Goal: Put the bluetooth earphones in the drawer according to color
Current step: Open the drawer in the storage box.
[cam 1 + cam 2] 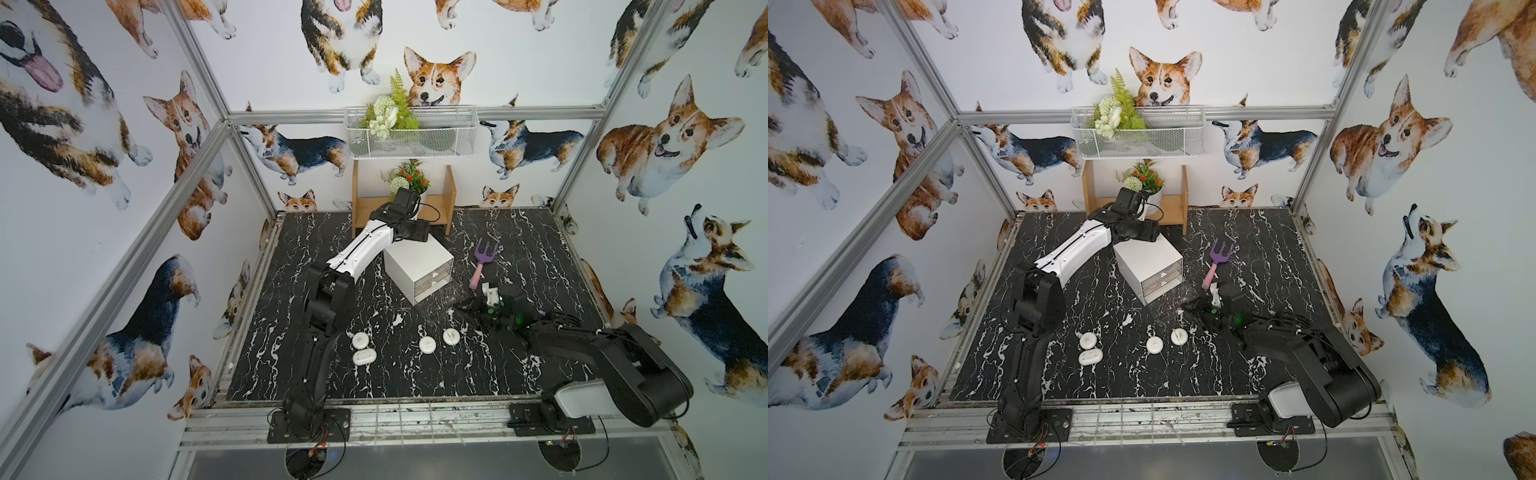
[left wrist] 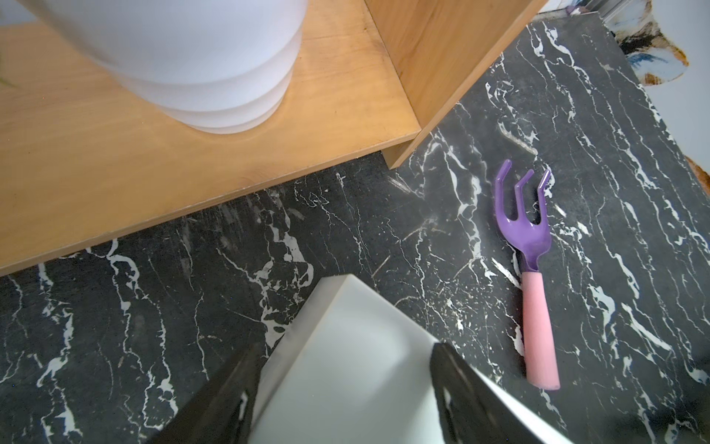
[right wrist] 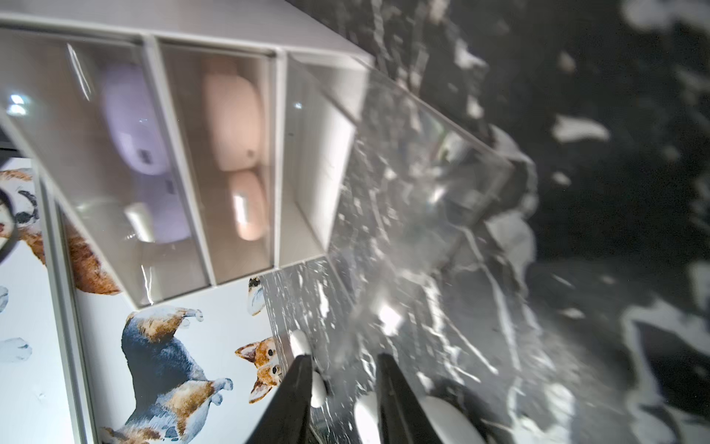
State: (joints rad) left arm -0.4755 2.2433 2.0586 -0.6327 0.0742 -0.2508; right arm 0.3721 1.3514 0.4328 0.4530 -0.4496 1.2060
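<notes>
**Bottom tray out; four white cases on the surface**

The drawer cabinet [image 1: 411, 259] stands angled in the middle of the surface [image 1: 291, 374]. Its clear bottom tray [image 3: 442, 161] is pulled out, with nothing visible inside. The top drawer holds lilac cases [image 3: 134, 127] and the middle drawer holds pink cases [image 3: 230, 119]. Four white earphone cases [image 1: 360, 340] lie in front of the cabinet in two close pairs.

The right claw [image 3: 344, 357] is at the tray's front edge, jaws moderately parted and gripping nothing. The left claw [image 2: 345, 348] is over the cabinet's rear top corner, jaws half spread. I cannot tell whether it touches.
</notes>
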